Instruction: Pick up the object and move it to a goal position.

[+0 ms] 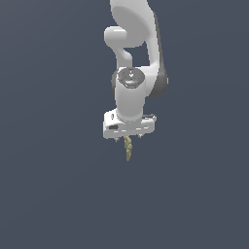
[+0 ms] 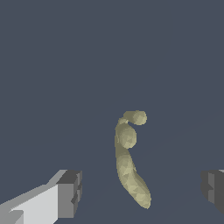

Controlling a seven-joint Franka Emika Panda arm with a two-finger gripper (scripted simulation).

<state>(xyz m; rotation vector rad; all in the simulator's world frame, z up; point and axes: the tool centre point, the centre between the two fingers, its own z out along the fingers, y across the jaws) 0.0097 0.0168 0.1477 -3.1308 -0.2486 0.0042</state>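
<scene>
1. Seen in the exterior view: a white arm (image 1: 132, 63) reaching down from the top edge, wrist pointed straight at a plain dark blue-grey ground (image 1: 53, 185).
2. Ended in a wide white gripper (image 1: 128, 137), its flat body tilted slightly, lower toward the exterior view's left.
3. Spread wide in the wrist view, gripper (image 2: 140, 188): one dark grey finger pad (image 2: 70, 192) on a pale finger at one side, the other dark pad (image 2: 213, 189) at the opposite edge, a broad gap between.
4. Pinched nothing; neither pad touched anything.
5. Lay in that gap, apart from both pads and nearer the middle than either: the object (image 2: 130, 162), a small olive-yellow lumpy piece, long and gently curved, with a hooked knob at one end and a blunter, thicker end toward the camera.
6. Ran roughly crosswise to the line between the two pads.
7. Showed in the exterior view as a thin yellowish strip, the object (image 1: 128, 149), poking out just below the gripper's underside, far narrower than the gripper body.
8. Could not tell from either view whether it rested on the ground or how far below the fingertips it sat.
</scene>
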